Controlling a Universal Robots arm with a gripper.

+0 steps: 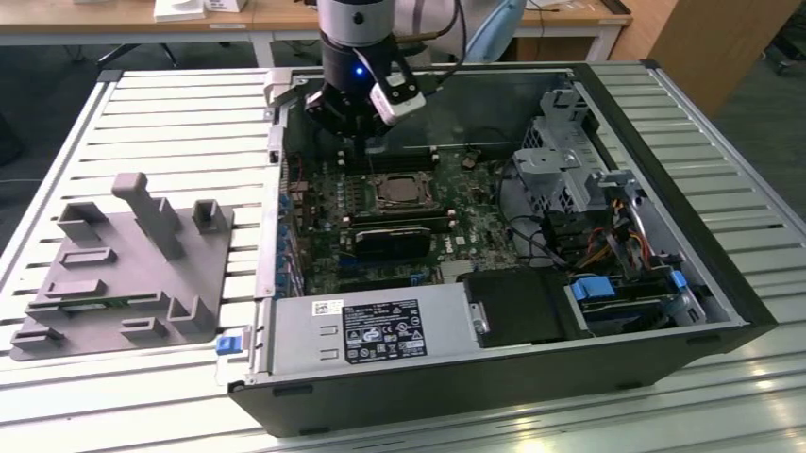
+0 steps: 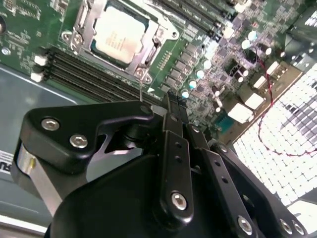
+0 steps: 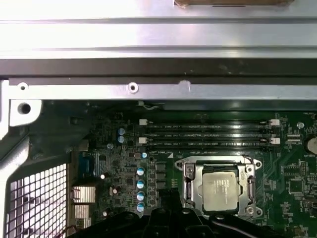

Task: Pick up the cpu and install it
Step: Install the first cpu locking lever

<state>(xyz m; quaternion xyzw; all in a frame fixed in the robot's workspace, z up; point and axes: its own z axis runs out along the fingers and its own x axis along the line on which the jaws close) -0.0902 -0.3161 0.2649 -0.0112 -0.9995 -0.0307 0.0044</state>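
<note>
1. The cpu (image 3: pixel 221 193), a small flat square chip with a silver-grey metal top plate, lies in the square metal-framed socket (image 3: pixel 188 184) on the green motherboard (image 1: pixel 330 203), just beside the row of long black memory slots (image 3: pixel 208 135). Both wrist views show it seated flat there.
2. Handling, as a judgement: light, rigid, smooth on top and likely slippery. Its underside contacts and the socket are delicate. Hold belongs on two opposite edges of the plate, never pressing down or tilting.
3. The black end effector (image 2: pixel 174 106) hovers above the board, beside the socket rather than over it. Its fingers (image 2: pixel 171 124) stand pressed together with nothing between them.
4. The motherboard sits inside an open black and grey metal computer case (image 1: pixel 705 283) lying on its side.
5. The case rests on a pale slatted metal surface (image 1: pixel 139 123). A grey moulded holder block (image 1: pixel 126 269) stands near the case, at the exterior view's left.
6. Wooden desks (image 1: pixel 126 21) stand behind.
</note>
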